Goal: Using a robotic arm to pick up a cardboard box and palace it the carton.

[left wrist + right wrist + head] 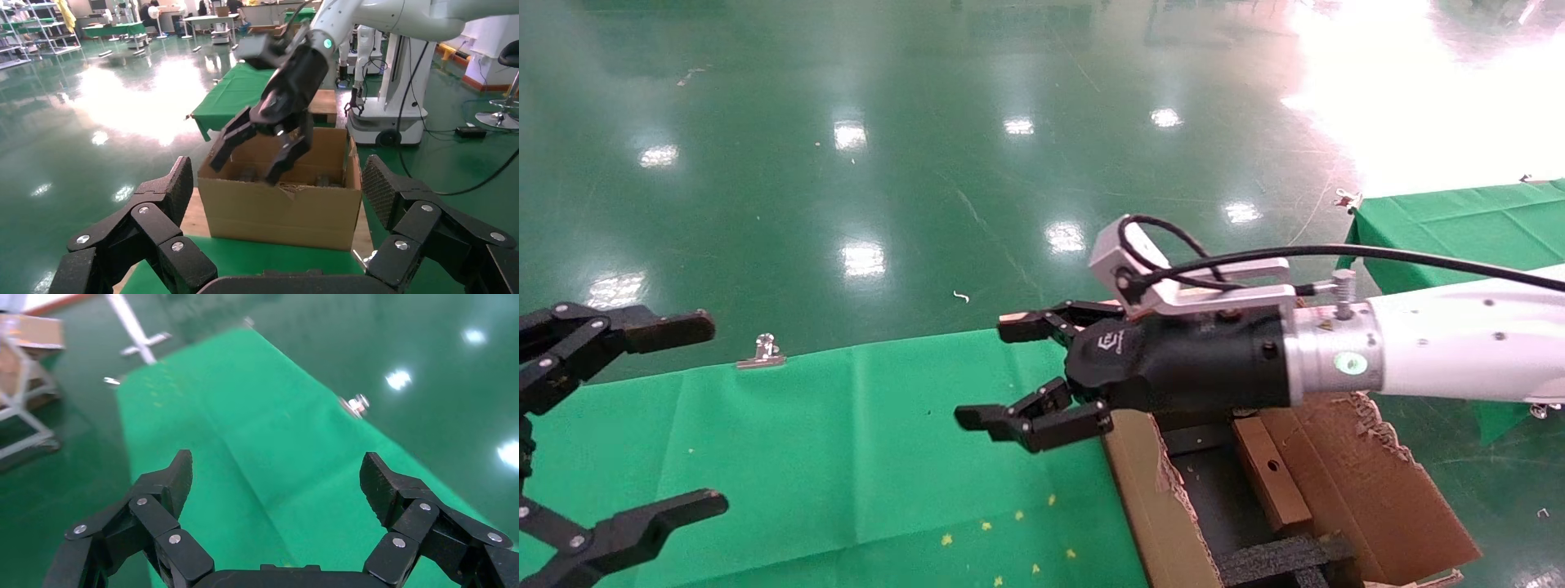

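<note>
The large brown corrugated carton (1377, 482) sat at the green-clothed table's (829, 457) right edge, the small flat brown cardboard box (1271, 474) already inside; the black right gripper (1001, 376) hovered wide open, empty, and should retreat without snagging flaps. The black left gripper (641, 425) idled open.

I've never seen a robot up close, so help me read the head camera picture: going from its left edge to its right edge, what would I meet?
Left gripper, open, at the edge → metal clip on the green cloth → right gripper, open and empty → carton, with the cardboard box lying inside it.
</note>
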